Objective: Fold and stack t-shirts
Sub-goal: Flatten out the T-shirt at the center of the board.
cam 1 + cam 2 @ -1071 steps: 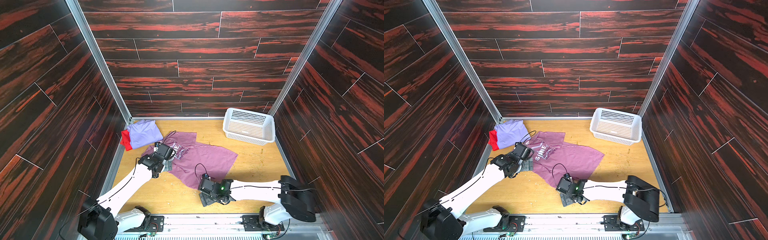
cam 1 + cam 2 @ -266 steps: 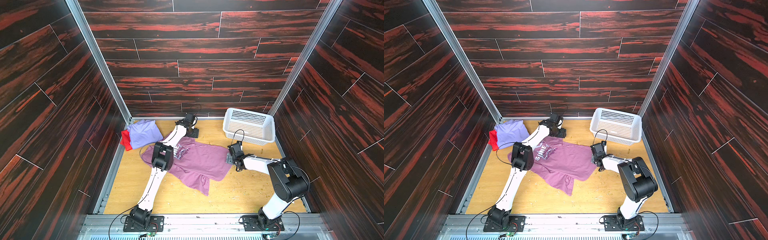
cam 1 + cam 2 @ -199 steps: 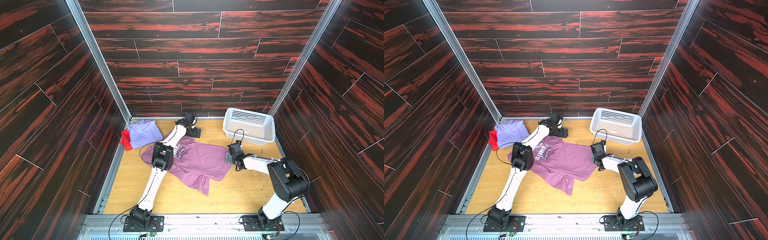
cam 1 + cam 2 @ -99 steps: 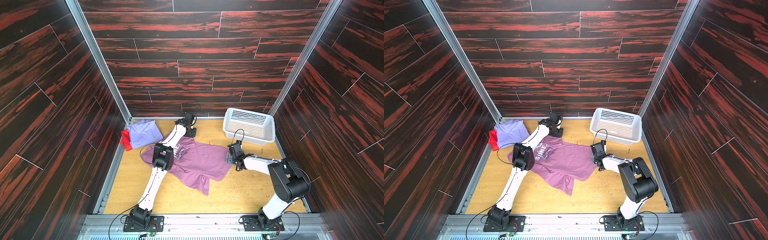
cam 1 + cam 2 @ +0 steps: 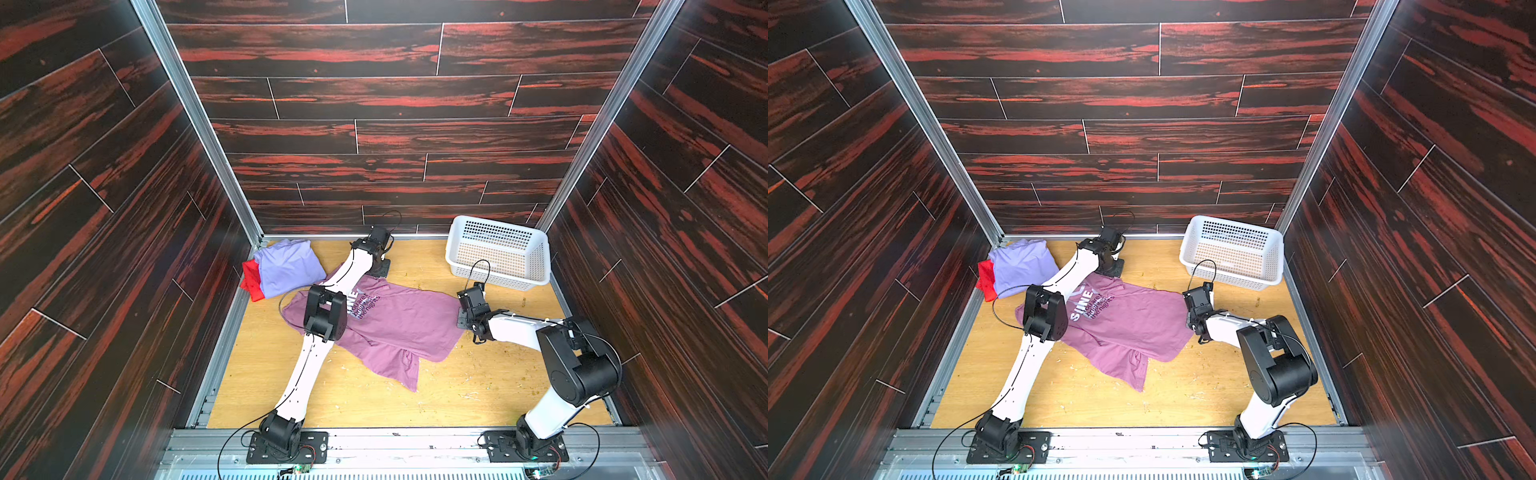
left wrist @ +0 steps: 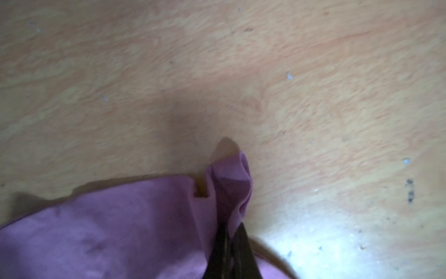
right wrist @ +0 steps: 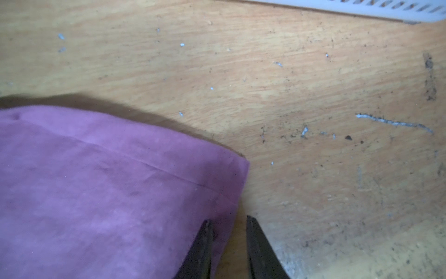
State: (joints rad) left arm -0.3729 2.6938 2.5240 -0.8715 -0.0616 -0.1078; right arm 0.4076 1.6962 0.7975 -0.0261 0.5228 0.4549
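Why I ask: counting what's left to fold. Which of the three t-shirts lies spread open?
The pink-mauve t-shirt with lettering, spread out mid-table. The lavender t-shirt lies folded atop the red t-shirt by the far corner.

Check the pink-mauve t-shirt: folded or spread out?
Spread out, not folded: the pink-mauve t-shirt lies open on the table, lettering up, rumpled at its near edge.

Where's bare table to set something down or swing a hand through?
Widest: the near strip of table between the pink-mauve t-shirt and the front rail. Smaller: between that shirt and the basket. Crowded: far-left corner, lavender t-shirt over red t-shirt.
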